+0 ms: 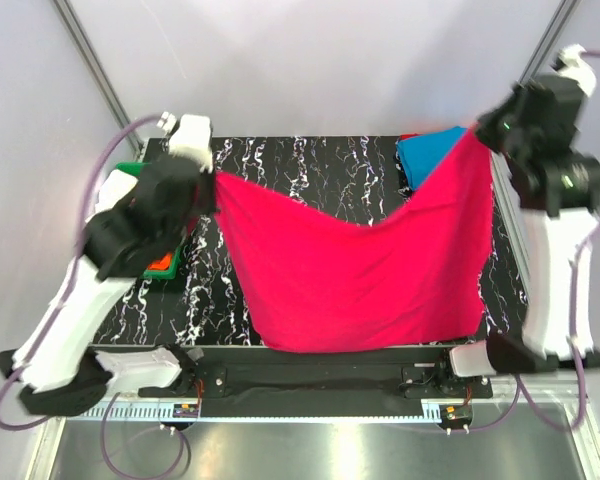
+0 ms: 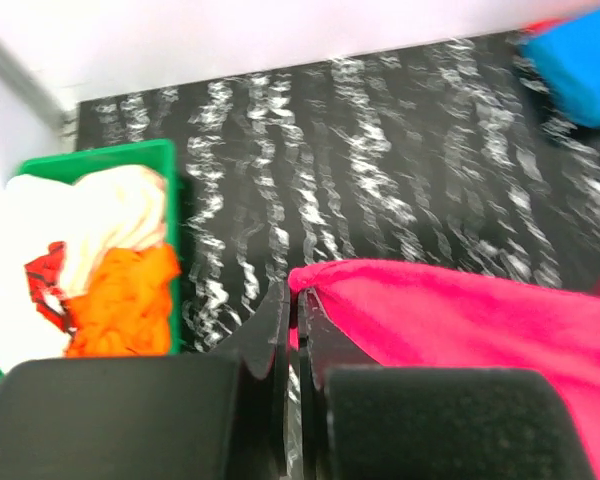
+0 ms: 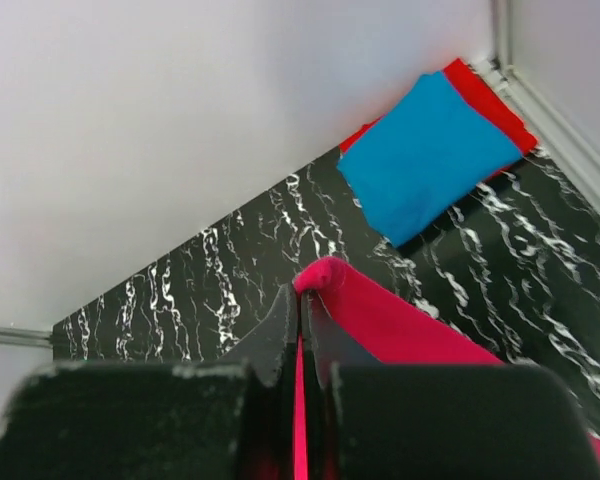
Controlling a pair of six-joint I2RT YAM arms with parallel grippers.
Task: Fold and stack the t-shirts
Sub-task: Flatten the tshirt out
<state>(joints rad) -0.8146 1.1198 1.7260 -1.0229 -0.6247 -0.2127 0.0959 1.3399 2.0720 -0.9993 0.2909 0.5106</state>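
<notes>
The bright magenta-pink cloth t-shirt (image 1: pixel 360 270) hangs spread between both arms above the black, white-veined surface (image 1: pixel 320 165), with its lower hem down by the surface's near edge. The left hand (image 1: pixel 212 185) is pressed together, pinching one upper corner. The right hand (image 1: pixel 477 135) pinches the other corner likewise. A folded blue tee (image 3: pixel 425 160) lies on a red tee (image 3: pixel 485 95) in the far right corner. An orange tee (image 2: pixel 120 300) and a white tee (image 2: pixel 110 215) sit in the green plastic bin (image 2: pixel 130 155) at the left.

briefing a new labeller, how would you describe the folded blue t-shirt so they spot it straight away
Start at the black marbled table and go to its far right corner. The blue t-shirt lies there folded flat on a red t-shirt. It is the only blue cloth; the magenta t-shirt hangs spread in the air.
</notes>
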